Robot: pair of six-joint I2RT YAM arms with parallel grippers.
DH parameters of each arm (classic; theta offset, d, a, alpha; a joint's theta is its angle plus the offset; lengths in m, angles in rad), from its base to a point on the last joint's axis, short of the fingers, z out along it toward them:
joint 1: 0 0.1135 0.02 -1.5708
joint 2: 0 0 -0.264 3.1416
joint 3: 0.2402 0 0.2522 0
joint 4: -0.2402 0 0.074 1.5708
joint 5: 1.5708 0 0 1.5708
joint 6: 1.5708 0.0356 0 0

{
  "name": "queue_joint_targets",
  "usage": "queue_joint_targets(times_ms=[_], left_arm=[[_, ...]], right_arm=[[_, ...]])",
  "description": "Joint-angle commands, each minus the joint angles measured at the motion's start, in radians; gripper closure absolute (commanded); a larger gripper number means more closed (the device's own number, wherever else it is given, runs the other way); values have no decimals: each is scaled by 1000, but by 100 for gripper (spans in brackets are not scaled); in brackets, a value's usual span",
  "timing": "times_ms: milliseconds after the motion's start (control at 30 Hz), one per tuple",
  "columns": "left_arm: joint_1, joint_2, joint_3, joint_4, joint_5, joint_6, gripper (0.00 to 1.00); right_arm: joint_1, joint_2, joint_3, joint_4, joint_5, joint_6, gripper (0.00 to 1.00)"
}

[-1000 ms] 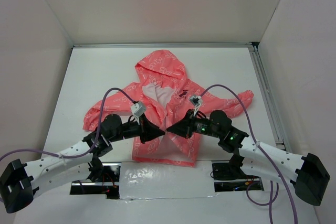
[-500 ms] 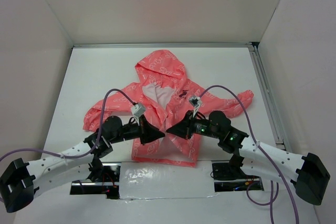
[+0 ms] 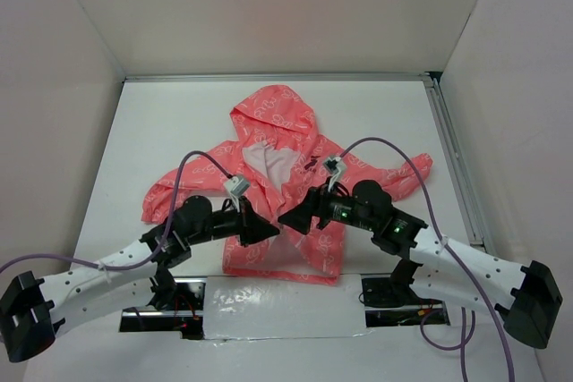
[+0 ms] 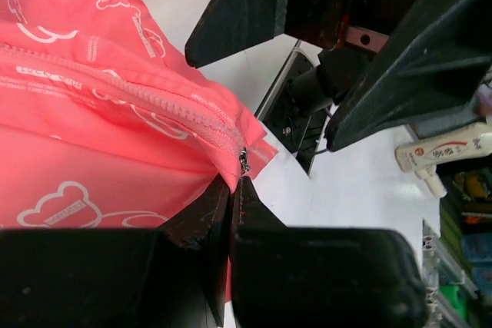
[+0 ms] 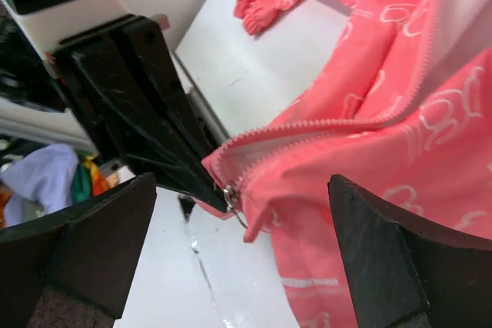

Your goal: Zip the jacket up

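Observation:
The coral-pink jacket lies flat on the white table, hood away from me, front partly apart. My left gripper is shut on the jacket's bottom hem right beside the zipper slider. My right gripper faces it from the right, open, its wide-apart fingers on either side of the slider and its dangling pull without touching them. In the right wrist view the left gripper's dark fingers pinch the hem corner. The zipper teeth run apart above the slider.
White walls enclose the table on three sides. A metal rail runs along the right side. A reflective taped strip lies between the arm bases. A white bottle shows off the table's near edge.
My right gripper was shut near the zipper bottom and now stands open, shifted slightly left and away. The left gripper keeps its pinch on the hem.

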Motion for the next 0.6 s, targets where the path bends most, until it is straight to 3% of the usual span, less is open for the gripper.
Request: queue_joint_targets(times_ms=[0, 233, 267, 400, 567], left_arm=[[-8, 31, 106, -38, -40, -68, 100], [-8, 102, 227, -238, -175, -226, 100], [-8, 113, 252, -326, -201, -254, 100], [-8, 185, 379, -498, -277, -349, 100], [-8, 225, 450, -588, -294, -403, 100]], right_arm=[[8, -51, 60, -89, 86, -38, 0], [140, -36, 189, -438, 432, -127, 0], [178, -27, 201, -461, 477, -126, 0], [268, -7, 267, -576, 717, -127, 8], [422, 73, 325, -597, 890, -149, 24]])
